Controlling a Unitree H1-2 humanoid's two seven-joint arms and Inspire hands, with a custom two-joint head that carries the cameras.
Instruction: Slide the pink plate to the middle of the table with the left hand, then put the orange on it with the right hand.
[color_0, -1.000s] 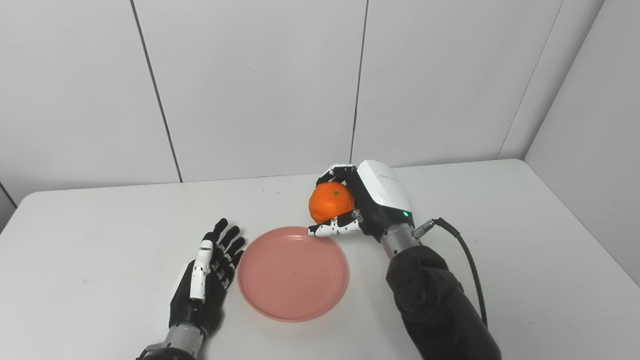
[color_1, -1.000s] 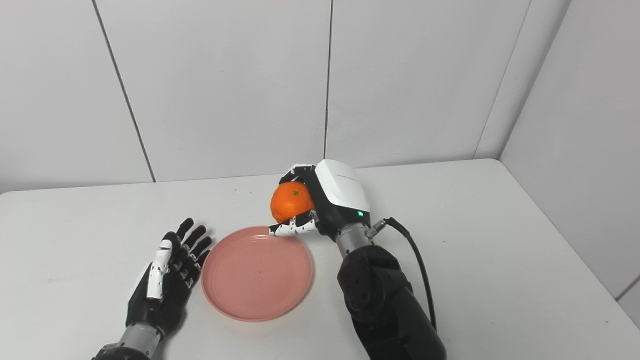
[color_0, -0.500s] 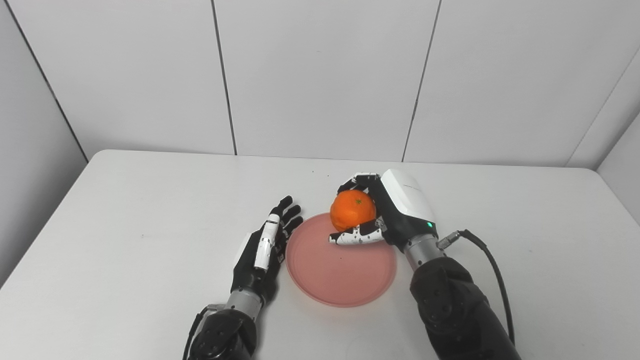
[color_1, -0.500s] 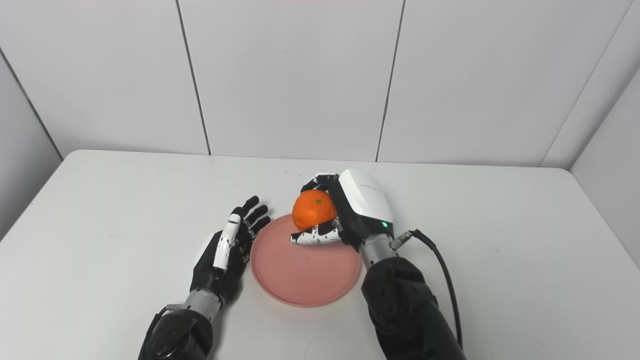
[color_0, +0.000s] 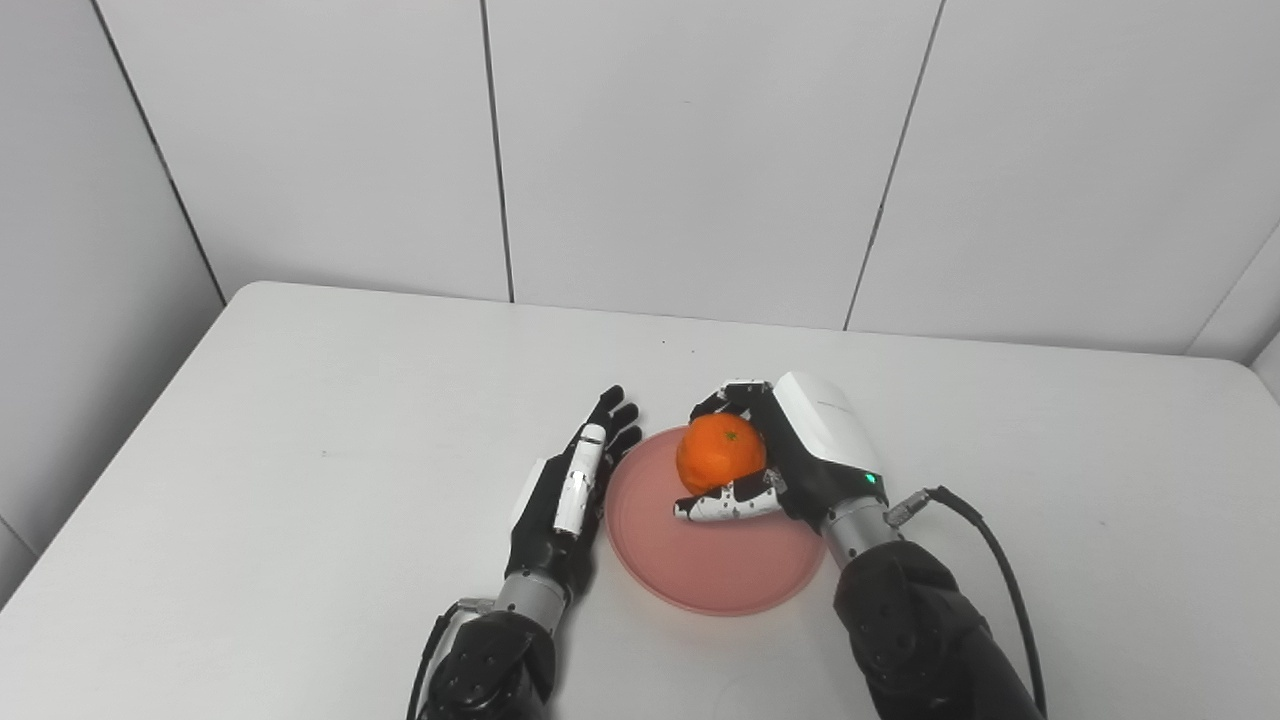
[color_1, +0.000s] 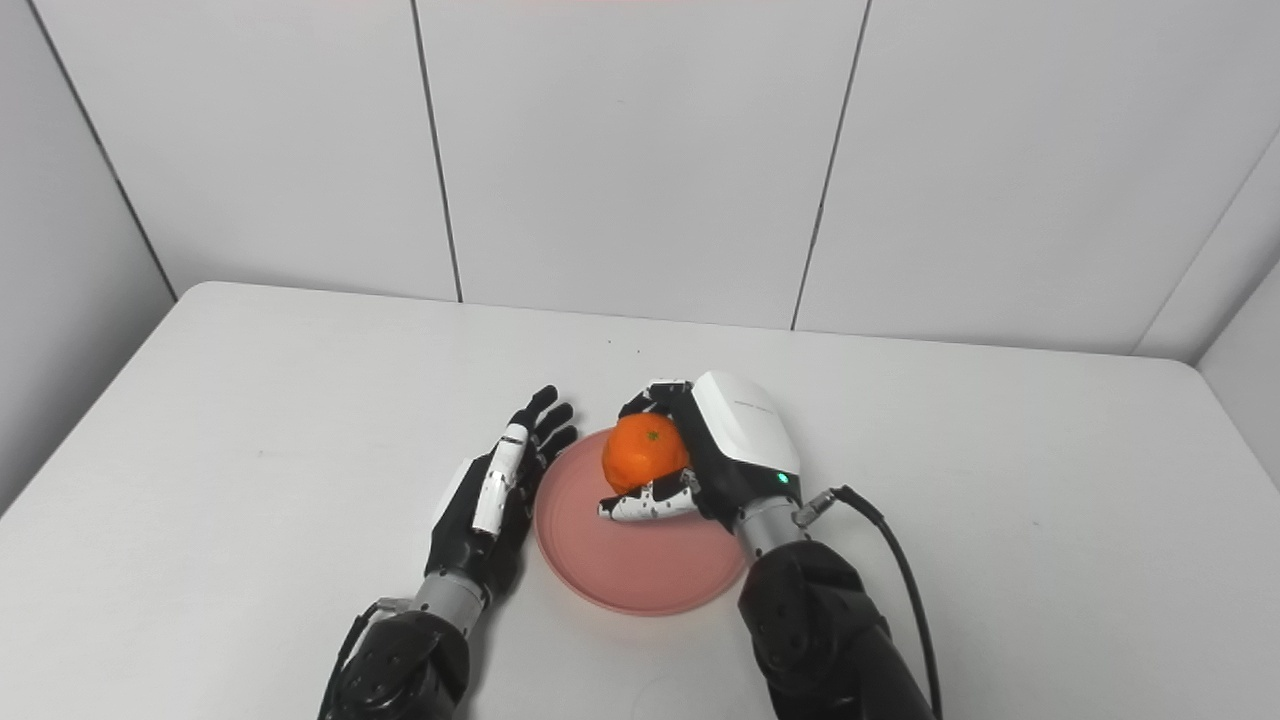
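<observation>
The right hand (color_0: 790, 460) wraps the orange (color_0: 721, 454) above the pink plate (color_0: 715, 560) to set it down, while the left hand (color_0: 565, 500), fingers spread and empty, rests just beside the rim.

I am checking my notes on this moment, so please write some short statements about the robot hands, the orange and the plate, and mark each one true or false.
1. The right robot hand holds the orange. True.
2. The orange is over the pink plate. True.
3. The left robot hand is closed into a fist. False: its fingers are stretched out and it holds nothing.
4. The left robot hand is at the plate's right side. False: it is along the plate's left edge.
5. The plate lies upside down on the table. False: it lies right side up.
</observation>
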